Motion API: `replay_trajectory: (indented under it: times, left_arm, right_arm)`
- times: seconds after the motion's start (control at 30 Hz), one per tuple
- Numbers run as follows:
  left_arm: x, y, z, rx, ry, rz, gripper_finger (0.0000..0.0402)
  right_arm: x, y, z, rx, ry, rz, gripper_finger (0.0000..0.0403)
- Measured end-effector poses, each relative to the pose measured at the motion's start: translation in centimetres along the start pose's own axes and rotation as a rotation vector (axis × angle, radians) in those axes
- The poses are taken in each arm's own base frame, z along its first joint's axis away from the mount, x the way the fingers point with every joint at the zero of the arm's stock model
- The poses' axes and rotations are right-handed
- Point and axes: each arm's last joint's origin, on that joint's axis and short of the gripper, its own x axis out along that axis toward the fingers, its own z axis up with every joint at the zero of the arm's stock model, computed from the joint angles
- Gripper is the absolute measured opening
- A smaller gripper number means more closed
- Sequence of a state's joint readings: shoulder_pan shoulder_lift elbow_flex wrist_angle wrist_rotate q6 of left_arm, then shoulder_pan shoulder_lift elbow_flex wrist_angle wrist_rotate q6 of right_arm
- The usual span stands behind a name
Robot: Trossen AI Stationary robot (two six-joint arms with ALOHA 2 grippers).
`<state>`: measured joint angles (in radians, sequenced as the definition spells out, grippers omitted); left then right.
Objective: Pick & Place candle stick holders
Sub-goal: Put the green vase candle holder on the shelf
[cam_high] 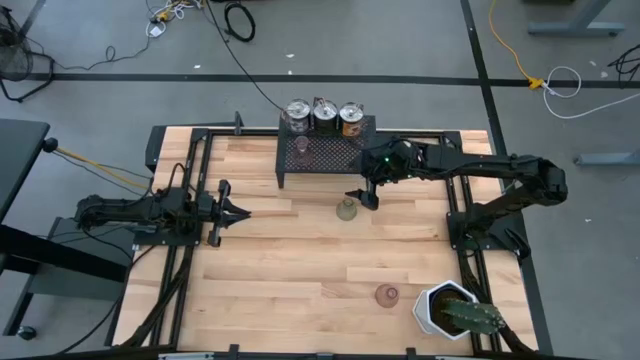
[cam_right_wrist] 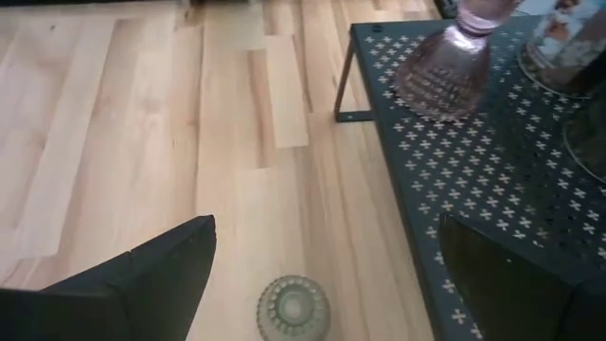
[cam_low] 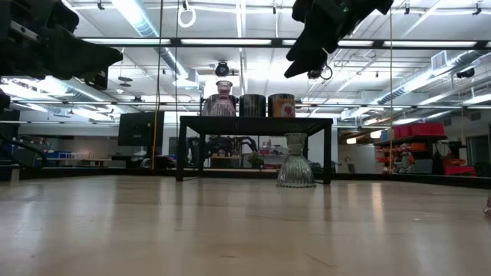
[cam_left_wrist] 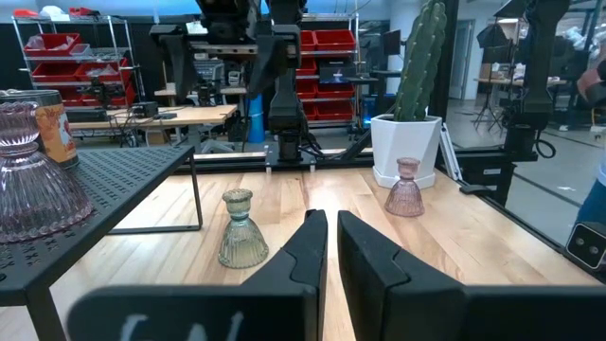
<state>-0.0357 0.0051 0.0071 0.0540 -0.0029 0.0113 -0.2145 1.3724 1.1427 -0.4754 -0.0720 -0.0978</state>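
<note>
An olive-green glass holder [cam_high: 346, 209] stands upright on its base on the table in front of the black mesh rack [cam_high: 325, 165]; it also shows in the right wrist view [cam_right_wrist: 294, 305] and the low view [cam_low: 295, 161]. One pink glass holder [cam_high: 301, 144] stands on the rack, and another pink one [cam_high: 387, 295] stands on the table near the front right. Three metallic can-like holders [cam_high: 325, 115] stand in a row on the rack's far edge. My right gripper [cam_right_wrist: 327, 227] is open and empty, raised above the green holder. My left gripper [cam_left_wrist: 331, 242] is shut and empty at the table's left.
A white hexagonal pot with a cactus [cam_high: 450, 310] stands at the table's near right corner, beside the pink holder on the table. Bare wooden tabletop [cam_high: 280, 270] lies between the two arms and toward the near edge.
</note>
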Motion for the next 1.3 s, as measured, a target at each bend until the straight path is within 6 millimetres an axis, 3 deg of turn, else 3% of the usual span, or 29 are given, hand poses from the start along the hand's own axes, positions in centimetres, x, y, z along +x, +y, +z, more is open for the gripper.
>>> replay_trajectory:
  times: [0.37,1.3]
  left_arm:
    - [0.0,0.0,0.0,0.000,0.000,0.000,0.0034]
    - [0.0,0.0,0.0,0.000,0.004,0.000,0.0034]
  right_arm:
    - [0.1,1.0,0.0,-0.060,0.007,0.027,0.0400]
    - [5.7,2.1,-2.3,-0.103,0.222,0.125,0.0400]
